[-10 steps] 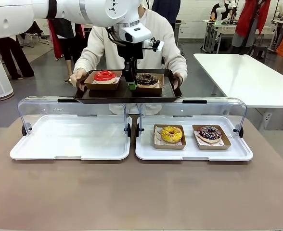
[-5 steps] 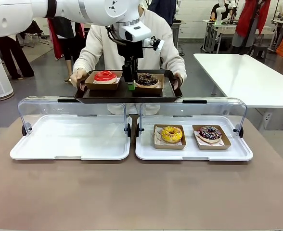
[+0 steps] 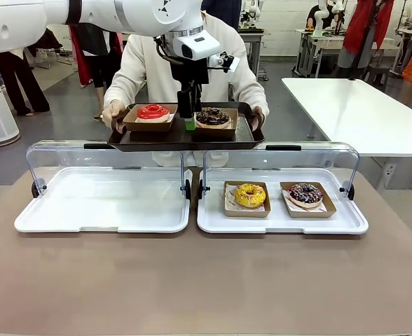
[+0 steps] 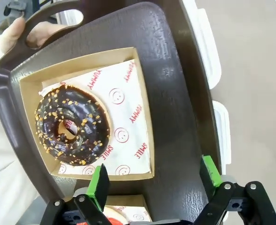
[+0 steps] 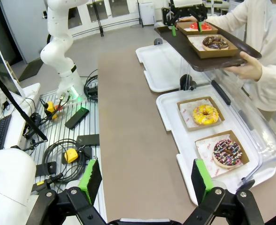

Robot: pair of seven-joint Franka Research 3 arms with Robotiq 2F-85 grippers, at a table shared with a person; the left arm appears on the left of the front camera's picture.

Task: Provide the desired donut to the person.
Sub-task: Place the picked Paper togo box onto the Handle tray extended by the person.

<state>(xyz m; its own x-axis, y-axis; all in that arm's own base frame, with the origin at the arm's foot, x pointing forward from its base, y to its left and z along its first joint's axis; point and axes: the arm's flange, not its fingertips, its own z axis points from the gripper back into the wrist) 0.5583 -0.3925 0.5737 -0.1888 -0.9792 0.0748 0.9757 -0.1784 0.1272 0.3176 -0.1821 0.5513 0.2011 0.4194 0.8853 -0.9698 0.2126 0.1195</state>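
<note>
On the dark tray, boxed red and chocolate donuts

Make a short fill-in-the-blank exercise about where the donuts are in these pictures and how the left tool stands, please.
1. The person holds a dark tray that carries ___ donuts.
2. On that tray, the chocolate donut sits beside a donut with ___ icing.
3. The left tool hangs over the tray with its jaws ___.
4. On the table, the yellow donut and the sprinkled donut lie in the white tray on the robot's ___ side.

Missing words: two; red; open; right
</note>
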